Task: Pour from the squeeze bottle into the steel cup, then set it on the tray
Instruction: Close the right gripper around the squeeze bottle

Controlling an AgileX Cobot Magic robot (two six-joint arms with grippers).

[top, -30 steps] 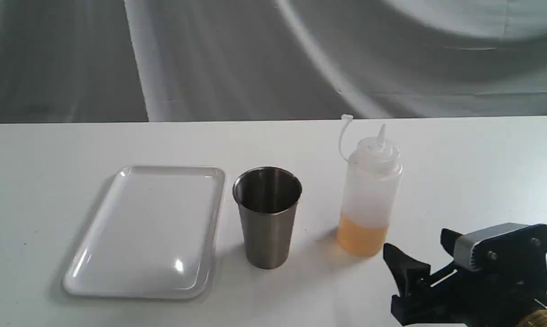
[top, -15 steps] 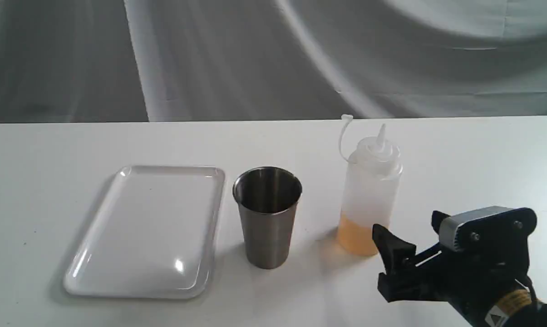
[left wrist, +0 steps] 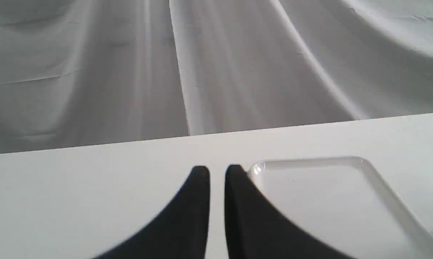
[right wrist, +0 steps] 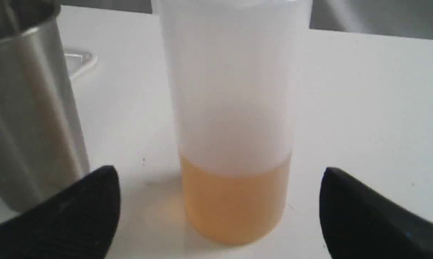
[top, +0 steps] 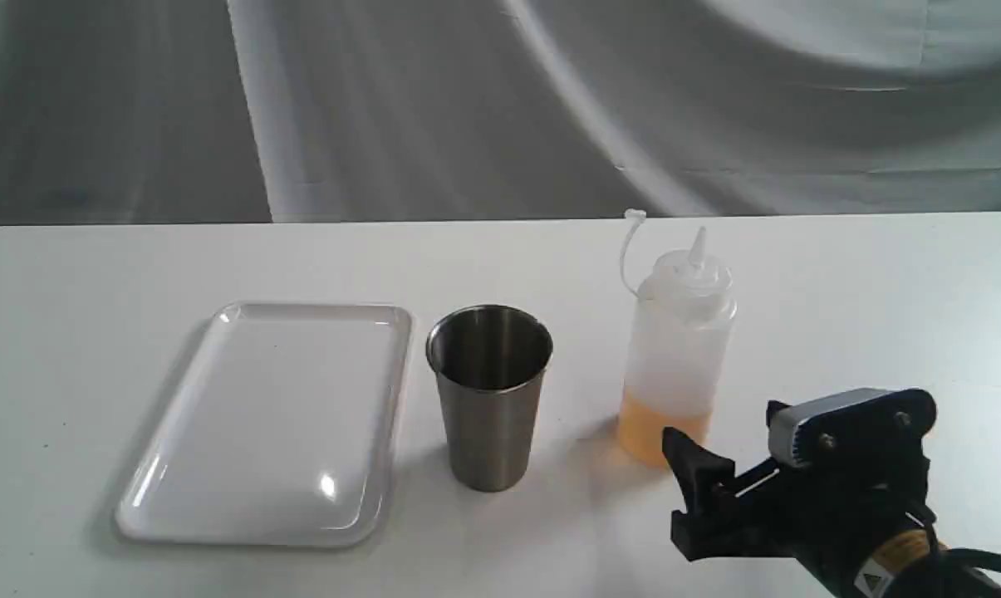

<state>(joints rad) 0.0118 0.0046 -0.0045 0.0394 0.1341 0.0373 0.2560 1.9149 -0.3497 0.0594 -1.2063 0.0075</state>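
Closing in from 5 o'clock, right tool (top: 724, 422), jaws wide and empty, now nearly straddles the upright squeeze bottle (top: 677, 349) on the tabletop (top: 841, 291), 3 o'clock of the steel cup (top: 489, 399); grasp looks next.

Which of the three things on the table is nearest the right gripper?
The squeeze bottle with orange liquid: the open right gripper faces it. The steel cup and tray stand farther left.
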